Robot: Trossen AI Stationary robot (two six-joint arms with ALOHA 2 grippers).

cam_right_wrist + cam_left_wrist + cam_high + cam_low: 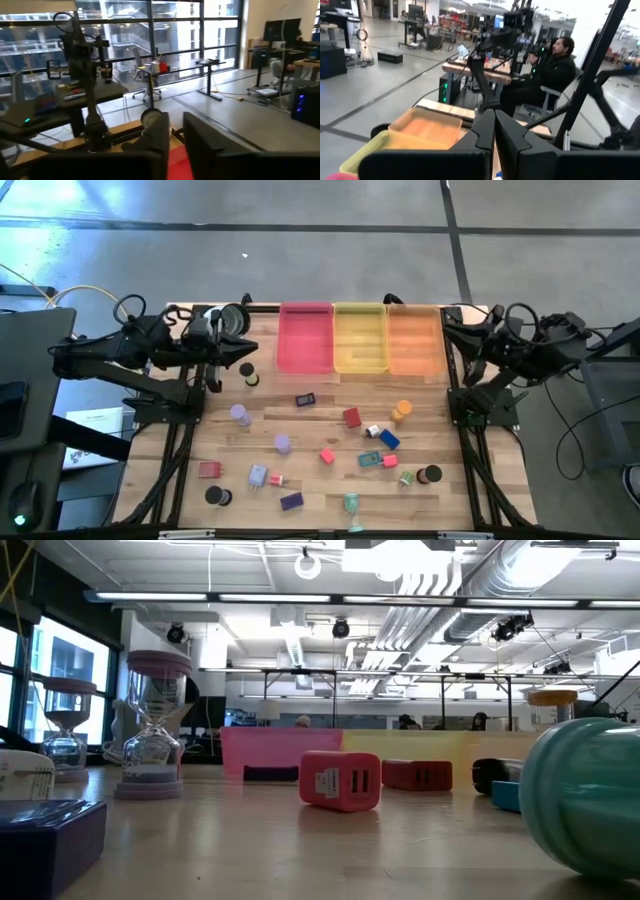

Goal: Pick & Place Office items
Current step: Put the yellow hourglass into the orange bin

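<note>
The office items lie scattered on the wooden table [320,430]: a red block [351,417], a dark blue block [305,400], lavender cylinders [240,415], a purple block [291,501], black discs [215,496]. In the low view a red block [340,780] lies in the middle and a purple block [45,840] sits near. My left gripper [248,350] [494,117] hovers shut over the table's far left corner, pointing toward the trays. My right gripper [455,332] [175,122] waits at the far right corner, open by a narrow gap. Neither touches an item.
Three translucent trays, pink [305,338], yellow [360,338] and orange [413,340], line the far edge between the arms. Hourglasses [155,730] stand among the items, and one teal-ended one [585,795] lies close to the low camera. A seated person [555,70] is beyond the table.
</note>
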